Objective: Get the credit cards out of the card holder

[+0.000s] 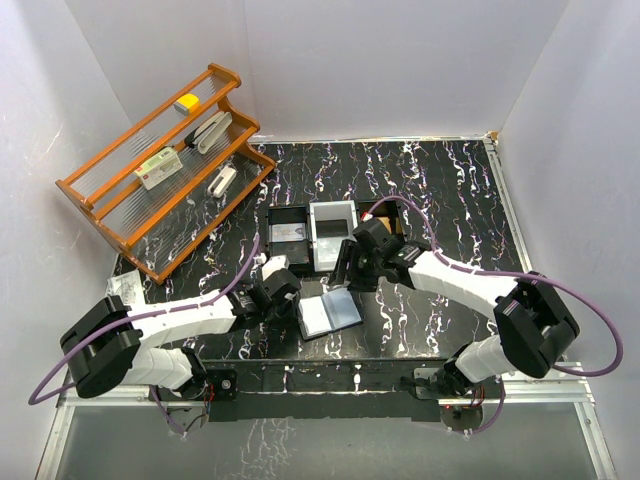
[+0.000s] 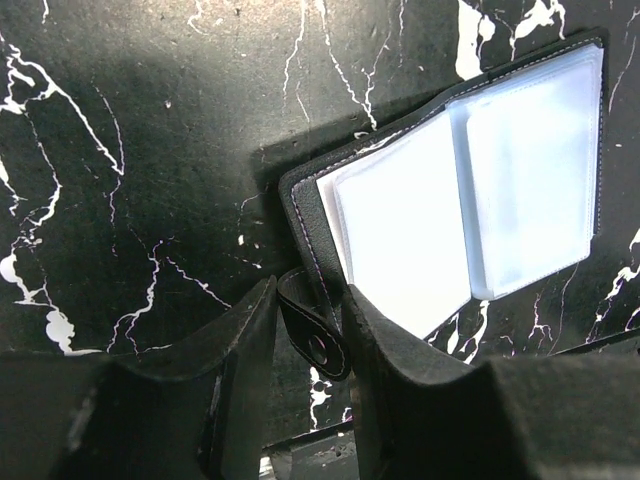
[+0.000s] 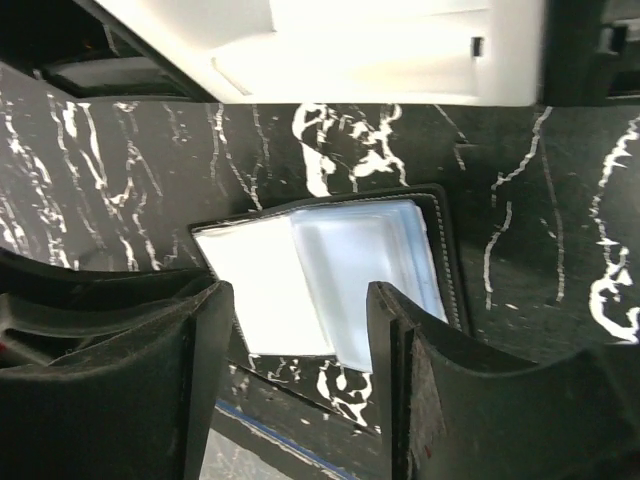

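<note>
left gripper (image 2: 308, 295): front-left of tray (image 1: 273, 228), jaws closing on snap tab (image 2: 318, 335) | card holder (image 1: 330, 313): lying open, pockets up, just in front of tray | right gripper (image 3: 300, 290): between card holder and tray, jaws apart, holding nothing

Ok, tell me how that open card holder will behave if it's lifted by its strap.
The card holder looks thin and probably light, so it should lift easily. It is a hinged bifold with loose clear sleeves, so it will likely flop or swing shut. The glossy plastic looks slippery; the strap seems the surer grip.
</note>
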Action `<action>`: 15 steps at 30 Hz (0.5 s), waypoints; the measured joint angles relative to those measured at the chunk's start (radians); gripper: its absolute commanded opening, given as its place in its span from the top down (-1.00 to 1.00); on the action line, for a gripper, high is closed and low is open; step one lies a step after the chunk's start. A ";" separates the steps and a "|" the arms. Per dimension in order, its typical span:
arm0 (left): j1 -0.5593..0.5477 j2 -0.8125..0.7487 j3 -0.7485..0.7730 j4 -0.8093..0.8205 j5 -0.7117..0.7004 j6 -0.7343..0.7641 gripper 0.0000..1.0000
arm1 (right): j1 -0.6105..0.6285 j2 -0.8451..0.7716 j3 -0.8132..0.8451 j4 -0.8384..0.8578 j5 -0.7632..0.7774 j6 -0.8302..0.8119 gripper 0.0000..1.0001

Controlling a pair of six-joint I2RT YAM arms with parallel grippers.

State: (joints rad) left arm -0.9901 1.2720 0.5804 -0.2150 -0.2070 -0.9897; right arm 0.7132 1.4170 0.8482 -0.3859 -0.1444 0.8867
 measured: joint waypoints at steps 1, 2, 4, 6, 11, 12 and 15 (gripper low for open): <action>0.000 0.000 0.002 0.001 0.002 0.005 0.39 | -0.007 0.000 -0.002 -0.013 0.005 -0.010 -0.11; 0.000 0.000 0.002 0.002 0.003 0.010 0.40 | -0.009 0.000 -0.004 -0.021 0.008 -0.021 -0.11; 0.000 0.000 0.005 0.001 0.005 0.018 0.41 | -0.008 0.002 -0.008 -0.036 0.007 -0.039 -0.11; 0.000 0.000 0.010 0.000 0.006 0.026 0.43 | -0.008 0.010 -0.008 -0.045 0.007 -0.053 -0.11; 0.000 0.000 0.017 0.002 0.008 0.047 0.46 | -0.007 0.055 -0.008 -0.061 -0.003 -0.084 -0.05; 0.000 0.000 0.017 0.002 0.008 0.050 0.47 | -0.007 0.063 -0.010 -0.060 -0.009 -0.090 -0.04; 0.000 0.005 0.022 0.000 0.009 0.059 0.50 | -0.007 0.076 -0.023 -0.058 -0.025 -0.098 -0.02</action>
State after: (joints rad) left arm -0.9901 1.2770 0.6022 -0.2150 -0.1978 -0.9306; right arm 0.7059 1.4925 0.8253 -0.4435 -0.1696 0.7891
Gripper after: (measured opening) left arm 0.267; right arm 0.521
